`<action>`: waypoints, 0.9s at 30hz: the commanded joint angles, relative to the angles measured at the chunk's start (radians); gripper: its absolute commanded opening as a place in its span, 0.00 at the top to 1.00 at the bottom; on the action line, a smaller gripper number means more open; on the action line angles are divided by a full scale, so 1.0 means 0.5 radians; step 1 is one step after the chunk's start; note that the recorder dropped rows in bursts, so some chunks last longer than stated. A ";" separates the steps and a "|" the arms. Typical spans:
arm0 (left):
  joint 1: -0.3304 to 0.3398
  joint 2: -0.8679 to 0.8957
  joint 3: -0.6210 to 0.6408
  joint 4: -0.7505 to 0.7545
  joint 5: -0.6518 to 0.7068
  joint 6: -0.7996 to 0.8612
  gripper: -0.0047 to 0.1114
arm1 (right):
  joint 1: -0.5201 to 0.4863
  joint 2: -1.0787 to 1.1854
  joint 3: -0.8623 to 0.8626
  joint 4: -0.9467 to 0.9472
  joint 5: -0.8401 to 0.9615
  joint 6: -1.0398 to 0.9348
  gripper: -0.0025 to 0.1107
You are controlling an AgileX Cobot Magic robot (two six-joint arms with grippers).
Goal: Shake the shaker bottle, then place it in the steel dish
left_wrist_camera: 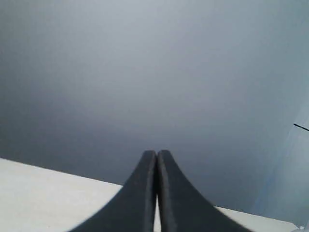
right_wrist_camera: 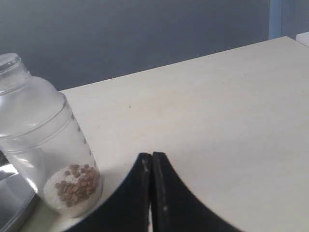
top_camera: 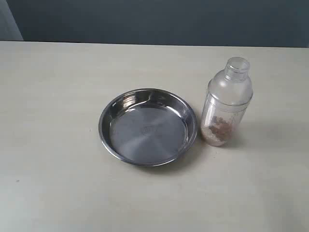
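Note:
The clear frosted shaker bottle [top_camera: 226, 104] stands upright on the table just right of the steel dish [top_camera: 148, 126], with brown granules at its bottom. The dish holds nothing. In the right wrist view the shaker bottle [right_wrist_camera: 46, 145] stands to one side of my right gripper [right_wrist_camera: 151, 155], which is shut and holds nothing; the dish's rim [right_wrist_camera: 12, 203] peeks in at the picture's edge. My left gripper [left_wrist_camera: 157, 153] is shut with nothing in it and faces the grey wall over the table edge. Neither gripper shows in the exterior view.
The pale table [top_camera: 53, 96] runs back to a dark grey wall [top_camera: 159, 19]. A bare stretch of table [right_wrist_camera: 217, 106] lies beyond my right gripper.

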 commanded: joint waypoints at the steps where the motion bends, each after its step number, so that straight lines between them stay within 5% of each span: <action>1: -0.142 0.204 -0.058 0.073 -0.143 0.000 0.96 | 0.008 -0.010 0.004 -0.009 -0.019 -0.008 0.98; 11: -0.220 0.770 -0.169 0.250 -0.498 -0.102 0.96 | 0.008 -0.010 0.004 -0.009 -0.019 -0.008 0.98; 23: -0.220 1.620 -0.545 1.897 -0.905 -1.011 0.94 | 0.008 -0.010 0.004 -0.009 -0.019 -0.008 0.98; 27: -0.220 2.026 -0.701 2.262 -1.306 -1.324 0.70 | 0.008 -0.010 0.004 -0.009 -0.019 -0.008 0.98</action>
